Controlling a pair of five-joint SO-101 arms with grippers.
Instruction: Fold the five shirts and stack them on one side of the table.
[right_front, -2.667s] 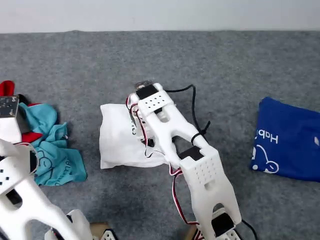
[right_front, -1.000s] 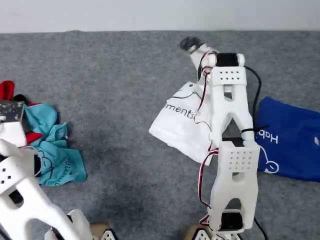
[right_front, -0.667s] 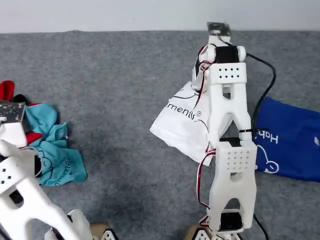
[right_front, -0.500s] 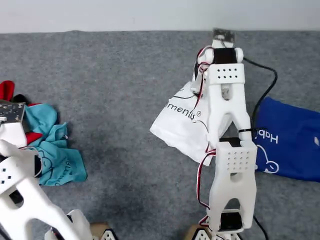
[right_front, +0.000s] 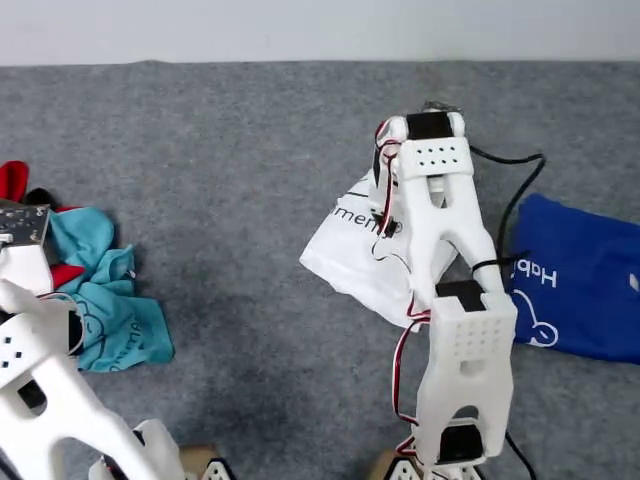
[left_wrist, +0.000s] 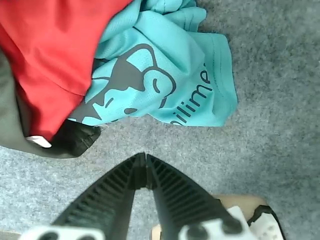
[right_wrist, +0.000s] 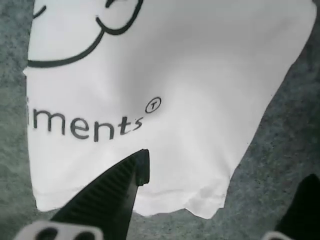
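A folded white shirt (right_front: 350, 255) with black print lies right of the table's middle, close to a folded blue shirt (right_front: 580, 280) at the right edge. My right arm (right_front: 440, 200) stretches over the white shirt. My right gripper (right_wrist: 226, 167) hangs open just above the white shirt (right_wrist: 150, 75), near its hem, with nothing between its fingers. At the far left, a teal shirt (right_front: 110, 300), a red shirt (right_front: 10, 180) and a dark one lie in a crumpled heap. My left gripper (left_wrist: 145, 161) is shut and empty, just short of the teal shirt (left_wrist: 165, 75) and the red shirt (left_wrist: 50, 55).
The table is covered with grey carpet (right_front: 230, 150); a pale wall runs along its far edge. My left arm (right_front: 30, 370) stands at the near left corner. Open carpet lies between the heap and the white shirt.
My right arm carried the white shirt from the middle to the right, beside the blue shirt, and let it go. In the last half second its wrist drew back over the shirt.
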